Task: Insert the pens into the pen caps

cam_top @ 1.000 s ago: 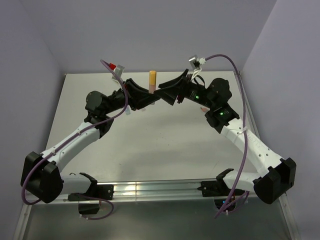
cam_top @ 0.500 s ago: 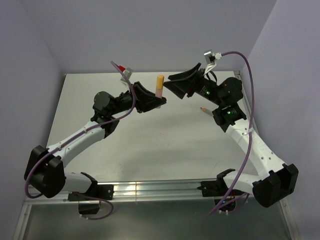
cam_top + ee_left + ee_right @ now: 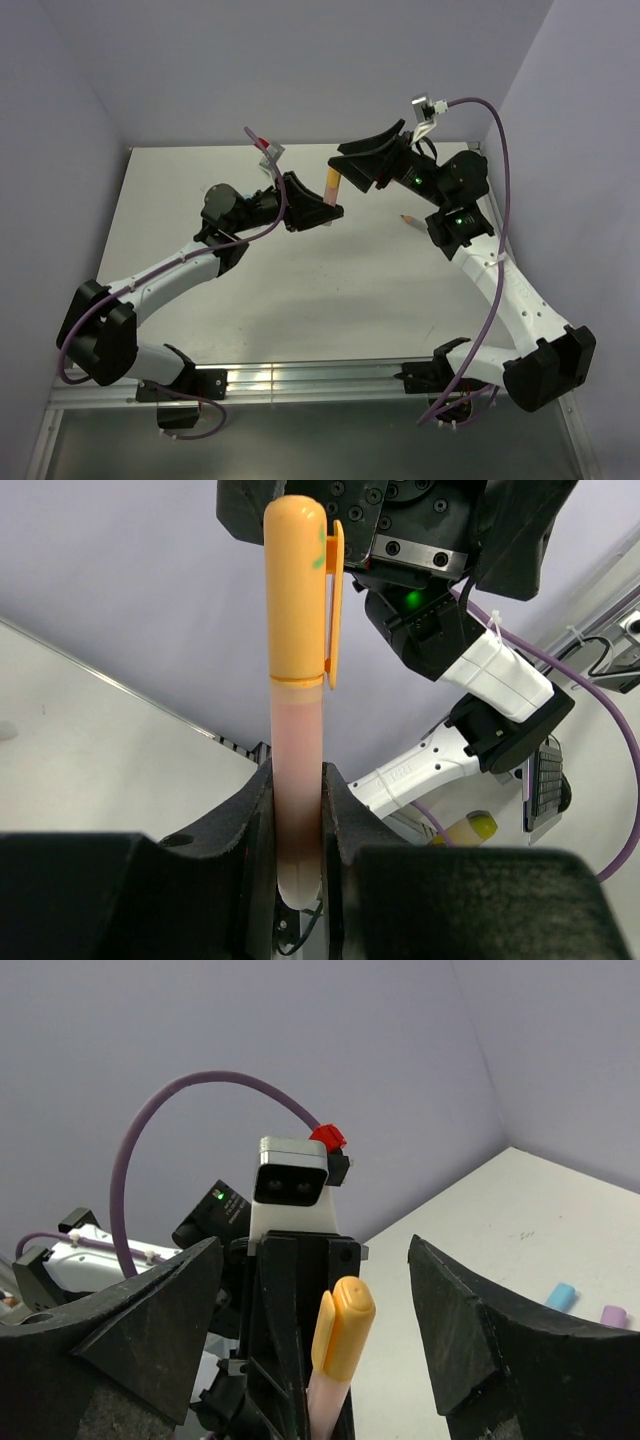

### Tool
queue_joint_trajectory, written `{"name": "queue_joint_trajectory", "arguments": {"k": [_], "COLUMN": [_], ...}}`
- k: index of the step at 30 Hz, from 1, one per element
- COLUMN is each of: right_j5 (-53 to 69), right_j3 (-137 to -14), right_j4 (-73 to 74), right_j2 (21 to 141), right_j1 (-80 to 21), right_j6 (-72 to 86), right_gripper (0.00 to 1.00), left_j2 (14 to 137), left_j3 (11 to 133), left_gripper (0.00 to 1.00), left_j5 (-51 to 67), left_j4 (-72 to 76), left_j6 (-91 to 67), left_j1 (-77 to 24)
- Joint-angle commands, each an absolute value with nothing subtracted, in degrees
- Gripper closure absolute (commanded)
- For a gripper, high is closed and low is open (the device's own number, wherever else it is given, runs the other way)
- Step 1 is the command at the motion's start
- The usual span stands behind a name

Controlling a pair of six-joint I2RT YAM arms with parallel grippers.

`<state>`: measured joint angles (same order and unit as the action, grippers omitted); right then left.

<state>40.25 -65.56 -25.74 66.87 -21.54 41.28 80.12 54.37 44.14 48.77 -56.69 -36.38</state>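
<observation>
Above table centre | left claw clenched on capped pen | right claw spread wider, apart

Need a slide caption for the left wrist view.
Left gripper clamps a pale pink pen, orange cap on top, with the right arm behind.

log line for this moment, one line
left gripper: shut on pen | orange cap: on pen | right gripper: open, clear of pen

We count two pens: one held, pale pink, and one lying on the table. Caps, three: one orange cap on the held pen, one blue cap and one purple cap loose on the table.
</observation>
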Motion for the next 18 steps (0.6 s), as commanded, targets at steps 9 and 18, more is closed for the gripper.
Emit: {"name": "queue_joint_trajectory", "arguments": {"k": [9, 18], "right_j5": [43.07, 43.59], "right_j3": [-67.32, -67.24], "right_j4": [-28.13, -26.10], "right_j2": [68.82, 69.17], "right_j1": [-21.44, -23.20], "right_j6": [42.01, 40.34], "right_gripper": [0.23, 0.30], "left_j2": [79.28, 79.02], "left_j3": [56.60, 56.78], "left_gripper": [1.00, 1.00], "left_j5": [45.00, 45.09], "left_j4": [49.92, 49.66], "left_j6": [-55.46, -55.11], "left_j1": [-37.18, -37.09]}}
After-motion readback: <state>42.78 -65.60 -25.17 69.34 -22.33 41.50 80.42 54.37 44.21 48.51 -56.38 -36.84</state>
